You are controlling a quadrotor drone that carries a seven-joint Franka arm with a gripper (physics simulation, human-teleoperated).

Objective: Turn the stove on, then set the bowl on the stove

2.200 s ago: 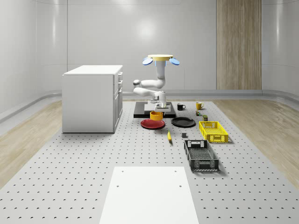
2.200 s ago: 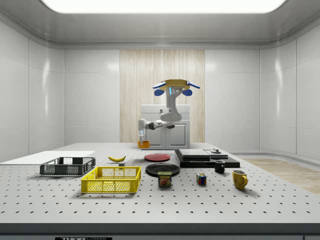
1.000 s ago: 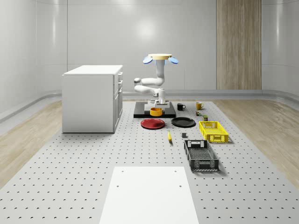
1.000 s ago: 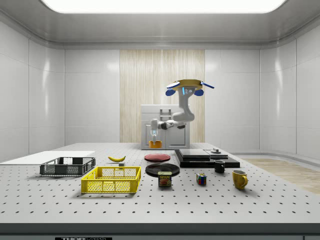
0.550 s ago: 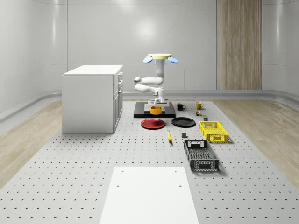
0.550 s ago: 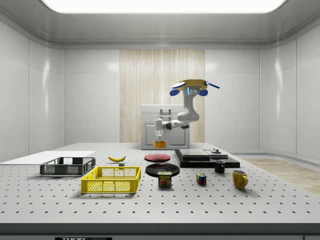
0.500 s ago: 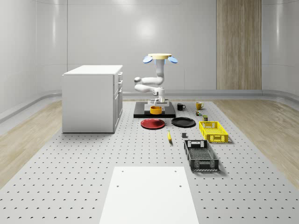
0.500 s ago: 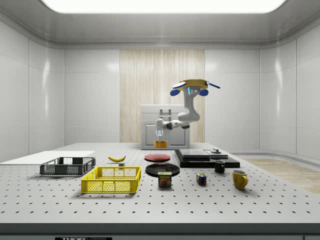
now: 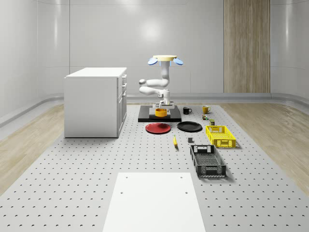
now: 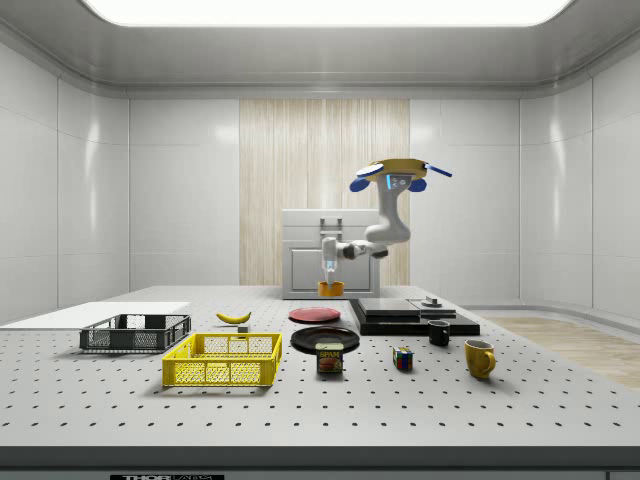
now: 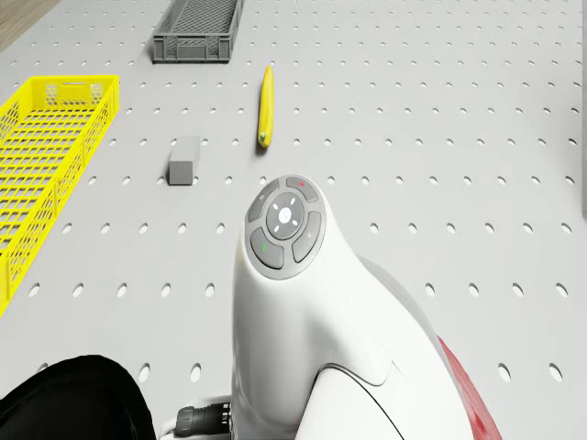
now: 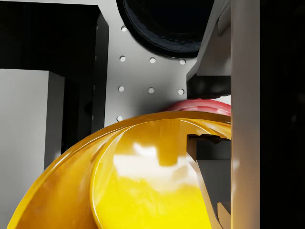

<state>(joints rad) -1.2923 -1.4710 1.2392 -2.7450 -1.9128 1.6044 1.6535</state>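
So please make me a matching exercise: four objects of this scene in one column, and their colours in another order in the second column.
1. bowl
2. stove
3. long crate
4. plate nearest the cabinet

a. red
b. dark grey
c. orange-yellow
d. black

Pairs: 1-c, 2-d, 3-b, 4-a

The grey table (image 9: 72, 179), dotted with holes, carries a white cabinet (image 9: 95, 101) near its left edge in the whole-scene view. A black stove (image 9: 147, 116) lies toward the far edge, with a red plate (image 9: 158, 128) and a black plate (image 9: 189, 126) just in front. A banana (image 9: 175, 140), a yellow basket (image 9: 220, 136) and a dark crate (image 9: 207, 161) lie nearer, and a white sheet (image 9: 152, 200) at the near edge.
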